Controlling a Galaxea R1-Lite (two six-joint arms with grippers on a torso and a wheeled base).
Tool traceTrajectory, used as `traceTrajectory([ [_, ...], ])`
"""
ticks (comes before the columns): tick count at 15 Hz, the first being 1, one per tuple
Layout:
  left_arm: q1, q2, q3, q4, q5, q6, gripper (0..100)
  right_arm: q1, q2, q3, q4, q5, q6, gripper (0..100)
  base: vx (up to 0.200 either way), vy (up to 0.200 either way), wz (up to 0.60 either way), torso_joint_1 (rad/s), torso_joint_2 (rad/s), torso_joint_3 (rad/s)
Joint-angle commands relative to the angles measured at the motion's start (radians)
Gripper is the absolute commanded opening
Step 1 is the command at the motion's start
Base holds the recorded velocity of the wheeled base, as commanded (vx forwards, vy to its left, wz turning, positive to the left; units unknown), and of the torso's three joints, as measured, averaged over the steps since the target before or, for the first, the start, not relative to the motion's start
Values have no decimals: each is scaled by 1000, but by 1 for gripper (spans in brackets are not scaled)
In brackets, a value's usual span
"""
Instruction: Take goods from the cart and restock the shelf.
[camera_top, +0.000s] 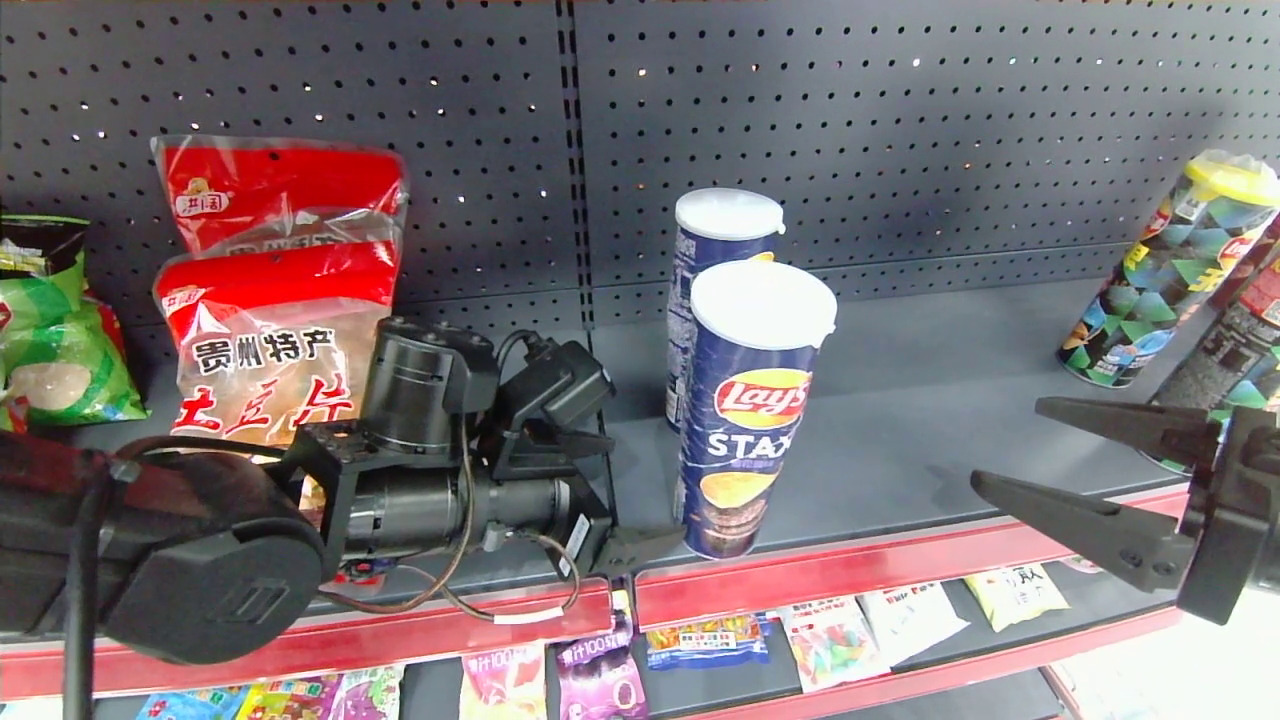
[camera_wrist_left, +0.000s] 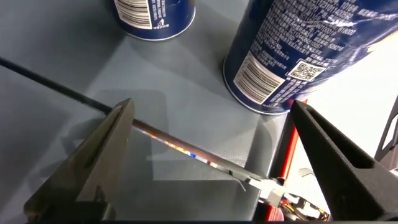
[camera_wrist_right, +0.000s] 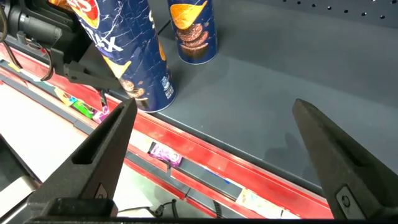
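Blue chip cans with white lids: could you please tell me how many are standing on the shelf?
2. One blue can stands at the shelf's front edge; the other blue can stands just behind it, nearer the pegboard.

Your left arm (camera_top: 420, 500), eight o'clock, is matte black, cylindrical, trailing thin looping cables (camera_top: 455, 590); your right gripper (camera_top: 1008, 442), four o'clock, has tapered black fingers (camera_top: 1090, 525).

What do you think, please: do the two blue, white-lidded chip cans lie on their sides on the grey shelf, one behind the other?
Not quite: the head view shows the front chip can and the rear chip can standing upright. The rest, grey shelf included, is right.
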Motion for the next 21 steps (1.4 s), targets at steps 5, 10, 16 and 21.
traceTrajectory([
  [5, 32, -151, 97, 0, 37, -17, 100, 0, -10, 14, -1, 0, -1, 100, 0, 0, 0, 0, 0, 0],
  [10, 179, -488, 232, 81, 64, -46, 100, 0, -116, 70, -2, 1, -3, 100, 0, 0, 0, 0, 0, 0],
  [16, 268, -912, 285, 541, 211, -86, 100, -90, -415, 219, 71, -5, 13, 100, 0, 0, 0, 0, 0, 0],
  [21, 320, -1445, 274, 1115, 486, -257, 100, -376, -678, 188, 452, -71, 16, 100, 0, 0, 0, 0, 0, 0],
])
